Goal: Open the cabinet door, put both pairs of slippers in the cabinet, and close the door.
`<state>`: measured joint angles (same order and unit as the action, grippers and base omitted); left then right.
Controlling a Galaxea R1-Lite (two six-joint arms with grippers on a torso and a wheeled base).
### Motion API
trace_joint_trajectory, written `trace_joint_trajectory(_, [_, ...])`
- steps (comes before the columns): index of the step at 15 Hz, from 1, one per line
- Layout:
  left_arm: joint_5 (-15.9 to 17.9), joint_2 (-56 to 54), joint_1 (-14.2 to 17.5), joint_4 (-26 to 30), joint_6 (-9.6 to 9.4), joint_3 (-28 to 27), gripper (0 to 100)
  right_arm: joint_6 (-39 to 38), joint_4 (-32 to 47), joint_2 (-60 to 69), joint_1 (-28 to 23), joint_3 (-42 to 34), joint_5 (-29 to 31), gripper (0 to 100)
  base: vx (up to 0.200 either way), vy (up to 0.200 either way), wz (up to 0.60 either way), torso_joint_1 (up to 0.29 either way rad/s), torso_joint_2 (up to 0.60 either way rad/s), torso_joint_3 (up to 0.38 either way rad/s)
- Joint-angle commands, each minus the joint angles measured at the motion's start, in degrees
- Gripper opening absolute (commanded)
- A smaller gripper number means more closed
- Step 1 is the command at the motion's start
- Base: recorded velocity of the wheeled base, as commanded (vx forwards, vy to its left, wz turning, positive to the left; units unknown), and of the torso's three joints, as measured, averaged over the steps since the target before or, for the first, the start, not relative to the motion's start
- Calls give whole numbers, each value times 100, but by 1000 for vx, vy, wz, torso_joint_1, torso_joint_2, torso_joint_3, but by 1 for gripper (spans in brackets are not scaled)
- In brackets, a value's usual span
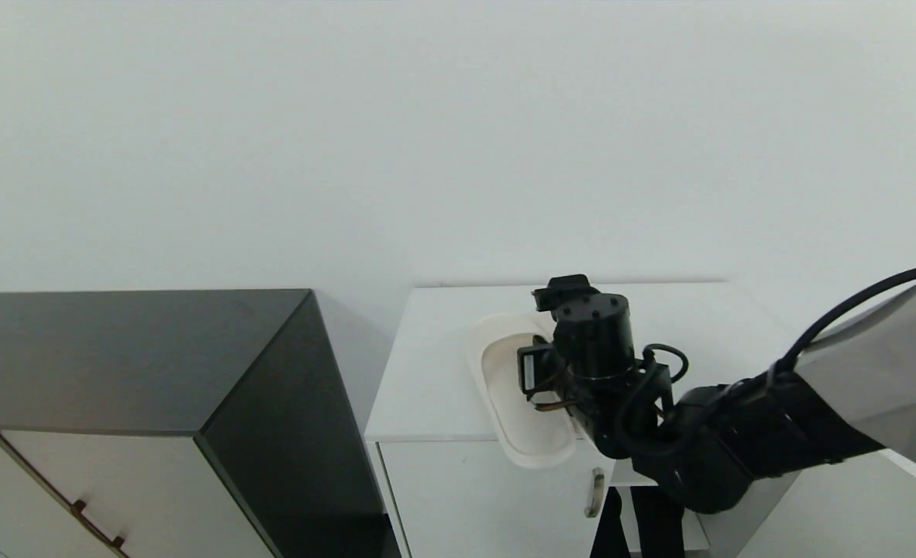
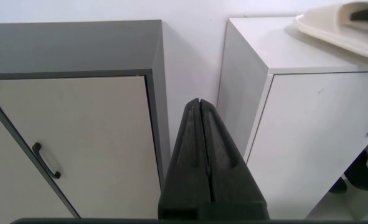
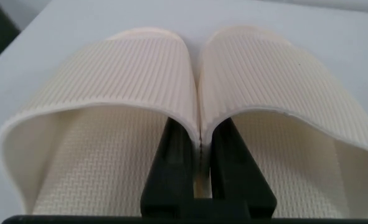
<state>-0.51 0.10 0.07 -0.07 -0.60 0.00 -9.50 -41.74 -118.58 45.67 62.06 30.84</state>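
**A:** Where are the slippers (image 3: 140, 93)?

**B:** At the top of the white cabinet (image 1: 442, 372), past its front edge. I count two, one pair, with the long axis from 12 to 6 o'clock. The right pincer (image 3: 200, 134) is clamped on both inner straps.

**A:** And the left pincer (image 2: 200, 118)?

**B:** It is closed on nothing, well apart, before the grey cabinet (image 2: 78, 43).

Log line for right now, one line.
right gripper shut on cream slippers atop white cabinet | left gripper shut, empty | door looks open
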Motion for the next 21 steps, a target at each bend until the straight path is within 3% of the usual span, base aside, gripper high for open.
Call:
trace_joint_trajectory(1, [-2, -1, 1, -1, -2, 0, 0, 106, -405, 986, 30, -1205, -298, 0, 0, 0, 0, 0, 0, 0])
trace_joint_trajectory(4, [-2, -1, 1, -1, -11, 0, 0, 115, -396, 1786, 118, -1900, -861, 0, 0, 0, 0, 0, 0, 0])
trace_joint_trajectory(9, [-2, -1, 1, -1, -2, 0, 0, 115, 78, 2199, 522, -1970, -843, 0, 0, 0, 0, 0, 0, 0])
trace_joint_trajectory(16, [-2, -1, 1, -1, 7, 0, 0, 115, 70, 2084, 531, -1979, -817, 0, 0, 0, 0, 0, 0, 0])
trace_joint_trajectory(21, [-2, -1, 1, -1, 7, 0, 0, 115, 61, 2014, 557, -1979, -808, 0, -200, 0, 0, 4, 1, 4])
